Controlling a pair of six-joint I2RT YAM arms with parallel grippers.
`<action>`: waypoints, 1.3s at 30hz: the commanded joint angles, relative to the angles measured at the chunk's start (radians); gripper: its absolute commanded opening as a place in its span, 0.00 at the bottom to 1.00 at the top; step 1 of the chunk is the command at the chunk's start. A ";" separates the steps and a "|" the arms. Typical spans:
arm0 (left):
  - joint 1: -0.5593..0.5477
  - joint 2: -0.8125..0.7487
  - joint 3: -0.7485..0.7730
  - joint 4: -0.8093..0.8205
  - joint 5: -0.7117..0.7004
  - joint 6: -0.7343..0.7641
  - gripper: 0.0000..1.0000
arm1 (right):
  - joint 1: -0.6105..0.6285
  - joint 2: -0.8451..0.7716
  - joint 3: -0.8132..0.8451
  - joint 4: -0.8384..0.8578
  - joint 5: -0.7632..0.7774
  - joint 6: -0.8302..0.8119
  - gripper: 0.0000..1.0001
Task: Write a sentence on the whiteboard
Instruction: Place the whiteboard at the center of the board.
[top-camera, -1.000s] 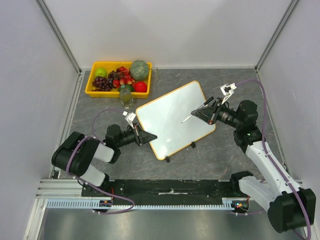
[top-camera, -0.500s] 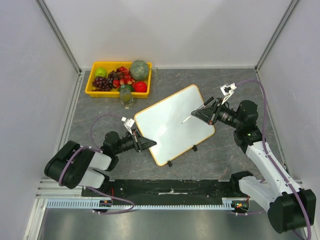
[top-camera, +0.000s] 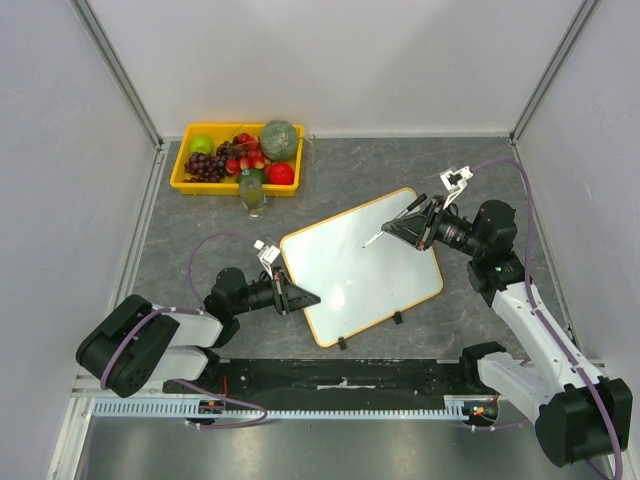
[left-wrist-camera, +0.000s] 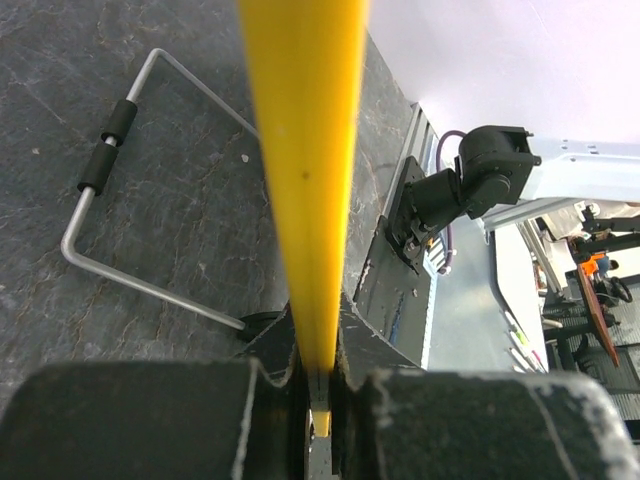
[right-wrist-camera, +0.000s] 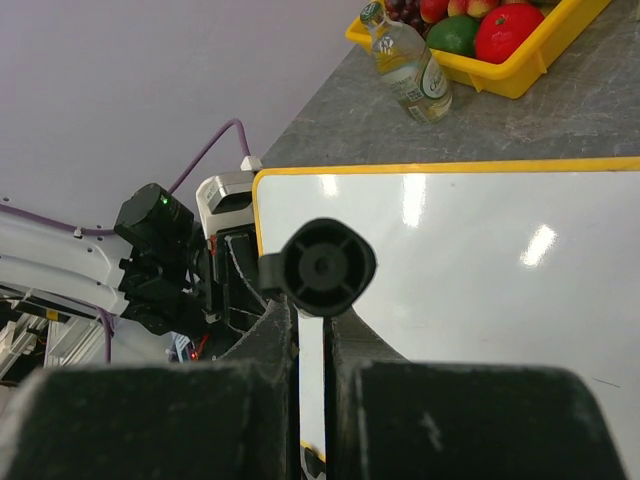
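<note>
The whiteboard (top-camera: 365, 270), white with a thin orange-yellow frame, lies tilted on the grey table between both arms. My left gripper (top-camera: 312, 297) is shut on its left edge; in the left wrist view that yellow edge (left-wrist-camera: 305, 150) runs up from between my closed jaws. My right gripper (top-camera: 397, 226) hovers over the board's far right part, shut on a marker (top-camera: 372, 238) whose tip points down at the white face. The right wrist view shows the marker's black end cap (right-wrist-camera: 320, 265) above the board (right-wrist-camera: 470, 260). No sentence is in view on the board.
A yellow tray (top-camera: 190, 180) of fruit stands at the back left, with a small bottle (top-camera: 253, 195) just in front of it. A bent wire stand (left-wrist-camera: 110, 215) lies under the board. Two black clips (top-camera: 343, 343) sit on the board's near edge.
The left gripper has pulled the board's left edge toward the near side and to the right, so the board has slid and turned. The right gripper and marker have stayed put.
</note>
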 joint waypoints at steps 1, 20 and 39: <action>-0.043 -0.047 -0.070 -0.156 0.140 0.024 0.02 | -0.002 -0.010 0.036 0.038 -0.019 0.003 0.00; -0.041 -0.617 -0.068 -0.843 -0.052 0.047 0.02 | -0.002 0.010 0.016 0.092 -0.043 0.040 0.00; -0.043 -0.636 0.048 -1.082 -0.181 0.118 0.54 | -0.002 0.011 0.029 0.054 -0.037 0.012 0.00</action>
